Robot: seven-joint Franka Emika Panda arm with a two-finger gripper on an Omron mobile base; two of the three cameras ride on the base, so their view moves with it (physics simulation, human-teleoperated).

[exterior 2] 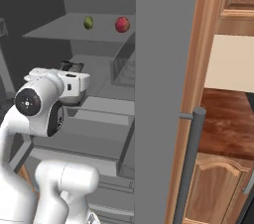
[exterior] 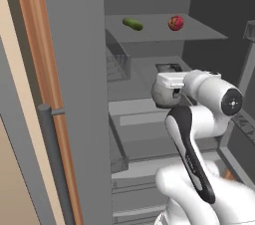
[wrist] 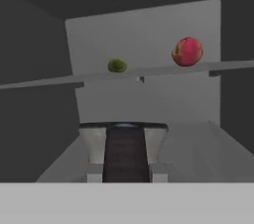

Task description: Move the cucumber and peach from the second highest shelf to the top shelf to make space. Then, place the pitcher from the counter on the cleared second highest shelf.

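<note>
One pitcher (wrist: 125,151) in jaws, one cucumber (exterior: 132,24), one peach (exterior: 175,23)

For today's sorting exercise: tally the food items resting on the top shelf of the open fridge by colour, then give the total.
Green: 1, the cucumber
Red: 1, the peach
Total: 2, both on the top shelf

pitcher (wrist: 124,153): lower centre of hand view, mostly hidden between the fingers; shape unclear
counter (exterior 2: 229,119): cut off at right edge
</note>
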